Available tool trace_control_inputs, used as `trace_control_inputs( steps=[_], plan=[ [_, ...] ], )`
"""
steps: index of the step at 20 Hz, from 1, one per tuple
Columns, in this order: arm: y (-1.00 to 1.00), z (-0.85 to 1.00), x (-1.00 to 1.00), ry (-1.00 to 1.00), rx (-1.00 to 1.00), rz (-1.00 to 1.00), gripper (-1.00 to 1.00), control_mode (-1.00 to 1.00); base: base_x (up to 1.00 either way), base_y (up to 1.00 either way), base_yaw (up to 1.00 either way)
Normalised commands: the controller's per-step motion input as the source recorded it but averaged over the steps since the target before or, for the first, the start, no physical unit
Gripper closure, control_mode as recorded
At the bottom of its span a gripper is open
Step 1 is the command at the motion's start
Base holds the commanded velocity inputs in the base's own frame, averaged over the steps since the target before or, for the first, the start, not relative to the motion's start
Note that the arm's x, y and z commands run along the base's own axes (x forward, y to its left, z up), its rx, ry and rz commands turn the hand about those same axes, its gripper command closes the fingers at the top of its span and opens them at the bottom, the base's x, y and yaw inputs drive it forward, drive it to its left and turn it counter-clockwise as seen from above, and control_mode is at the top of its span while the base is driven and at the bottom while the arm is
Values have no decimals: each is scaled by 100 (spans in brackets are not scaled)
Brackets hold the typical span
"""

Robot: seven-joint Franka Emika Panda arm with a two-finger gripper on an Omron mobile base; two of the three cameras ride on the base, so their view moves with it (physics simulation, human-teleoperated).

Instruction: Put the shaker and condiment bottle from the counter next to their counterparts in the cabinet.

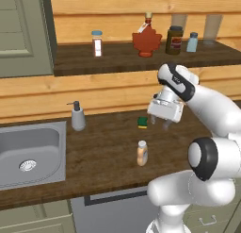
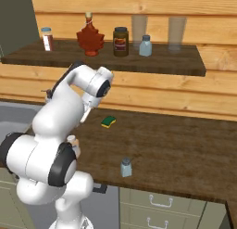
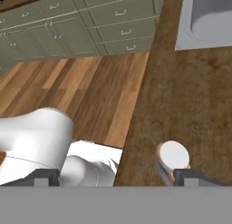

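Hovering with jaws spread wide and empty, the gripper (image 1: 160, 123) hangs above the condiment bottle (image 1: 142, 153) near the counter's (image 1: 103, 152) front edge. Next, I judge, it must shift sideways as it lowers around the bottle's whitish cap

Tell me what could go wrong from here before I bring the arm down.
The end effector hangs open above the counter, and the condiment bottle sits near the front edge; a sideways nudge could tip it off. On the shelf, the maple-leaf bottle and brown jar stand close, so placing between them may knock one. The shaker also sits close to the edge, beside the arm's sweep.
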Motion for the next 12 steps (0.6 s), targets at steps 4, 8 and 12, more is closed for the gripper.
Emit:
trace_control_inputs(
  steps=[4, 8, 12],
  plan=[
    [0, -52, -16, -3, -2, 3, -100, -100, 0, 0, 0],
    [0, -27, -2, -7, 0, 3, -100, -100, 0, 0, 0],
    [0, -14, 0, -7, 0, 0, -100, -100, 0, 0, 0]
  ],
)
